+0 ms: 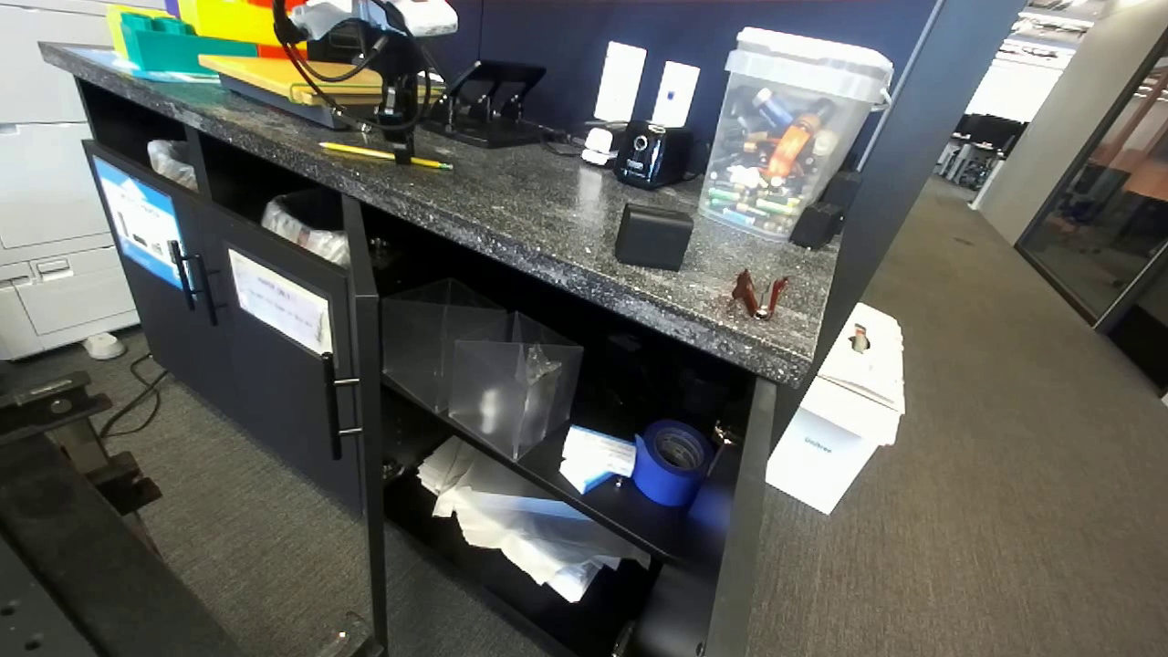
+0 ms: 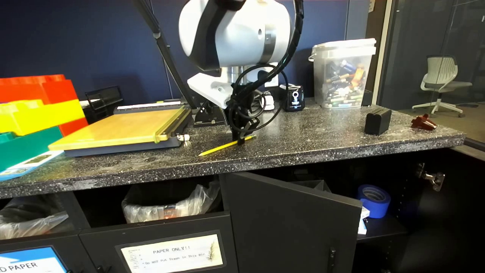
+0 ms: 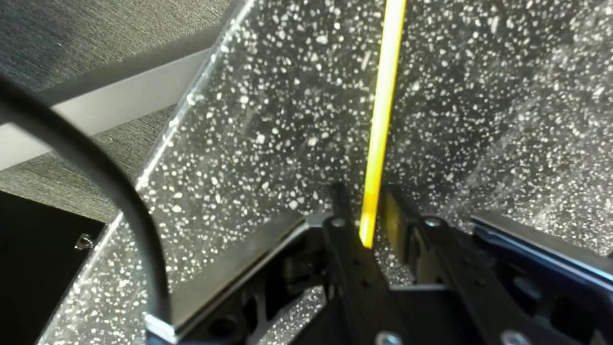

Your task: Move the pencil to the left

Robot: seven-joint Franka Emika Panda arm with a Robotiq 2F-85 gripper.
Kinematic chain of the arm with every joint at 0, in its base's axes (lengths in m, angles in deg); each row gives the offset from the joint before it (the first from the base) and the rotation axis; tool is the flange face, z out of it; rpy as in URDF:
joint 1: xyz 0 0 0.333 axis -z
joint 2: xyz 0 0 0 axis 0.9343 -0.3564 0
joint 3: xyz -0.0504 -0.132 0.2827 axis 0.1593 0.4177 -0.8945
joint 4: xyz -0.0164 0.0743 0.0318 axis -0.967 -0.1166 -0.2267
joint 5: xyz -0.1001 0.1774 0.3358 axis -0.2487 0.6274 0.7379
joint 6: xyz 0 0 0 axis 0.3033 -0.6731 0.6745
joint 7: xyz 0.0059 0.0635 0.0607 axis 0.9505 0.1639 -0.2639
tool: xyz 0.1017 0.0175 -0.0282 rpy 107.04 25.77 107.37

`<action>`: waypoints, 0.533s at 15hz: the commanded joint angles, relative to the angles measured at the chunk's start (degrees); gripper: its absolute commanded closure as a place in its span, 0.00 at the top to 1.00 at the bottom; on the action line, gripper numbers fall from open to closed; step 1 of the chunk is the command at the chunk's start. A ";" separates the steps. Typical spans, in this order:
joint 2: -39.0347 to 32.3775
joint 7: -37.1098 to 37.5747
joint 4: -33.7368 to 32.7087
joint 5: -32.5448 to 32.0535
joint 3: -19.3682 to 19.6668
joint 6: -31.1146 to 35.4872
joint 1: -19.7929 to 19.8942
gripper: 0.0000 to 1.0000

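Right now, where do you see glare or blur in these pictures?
Wrist view: the pencil is partly washed out, and the fingertips look soft. In an exterior view: a pale reflection streaks the countertop, and small print on the white door sign is unreadable.

"PAPER ONLY!!" on white sign (image 2: 172, 254), "…D PAPER" on blue-and-white sign (image 2: 30, 262), "Unitree" on white box (image 1: 832, 420)

Countertop (image 2: 322, 129) in all three views, wrist view closest

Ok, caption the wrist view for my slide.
Partly open Robotiq gripper straddling a yellow pencil on a white-speckled dark countertop.
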 commanded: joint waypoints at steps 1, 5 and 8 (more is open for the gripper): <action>-2.02 0.17 -3.13 0.07 0.23 -0.95 0.75 0.56; 4.94 -5.18 3.48 1.25 -2.28 -6.62 2.23 0.84; 2.90 -5.94 1.13 0.44 -1.79 -6.99 2.23 0.83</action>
